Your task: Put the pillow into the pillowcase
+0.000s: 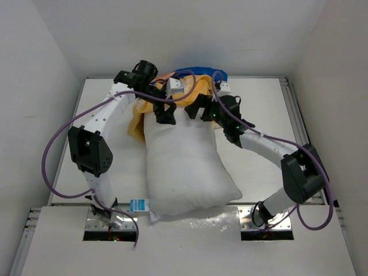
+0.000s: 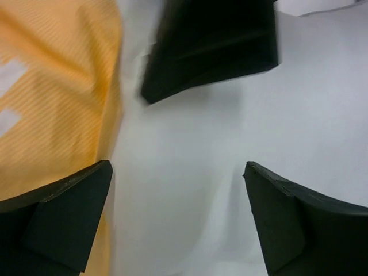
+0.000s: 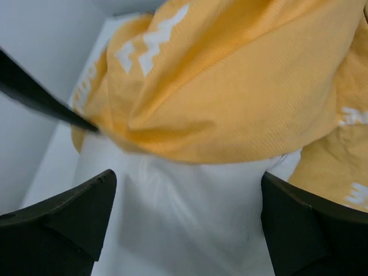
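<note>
The plump white pillow [image 1: 184, 167] lies lengthwise in the middle of the table, its small blue-and-white tag [image 1: 140, 204] at the near left corner. Its far end sits at the bunched pillowcase [image 1: 140, 121], orange side showing, with a blue part [image 1: 198, 72] behind. My left gripper [image 1: 167, 113] and right gripper [image 1: 198, 109] hover side by side over that far end. In the left wrist view the left gripper [image 2: 178, 167] is open over the pillow [image 2: 190, 190], with the pillowcase [image 2: 57, 103] to its left. The right gripper [image 3: 188, 175] is open over the pillow [image 3: 184, 224], just below the orange pillowcase [image 3: 230, 86].
The white table [image 1: 264, 109] is boxed in by white walls at the left, right and back. Purple cables [image 1: 54, 149] loop off both arms. A finger of the other gripper [image 2: 213, 46] shows at the top of the left wrist view.
</note>
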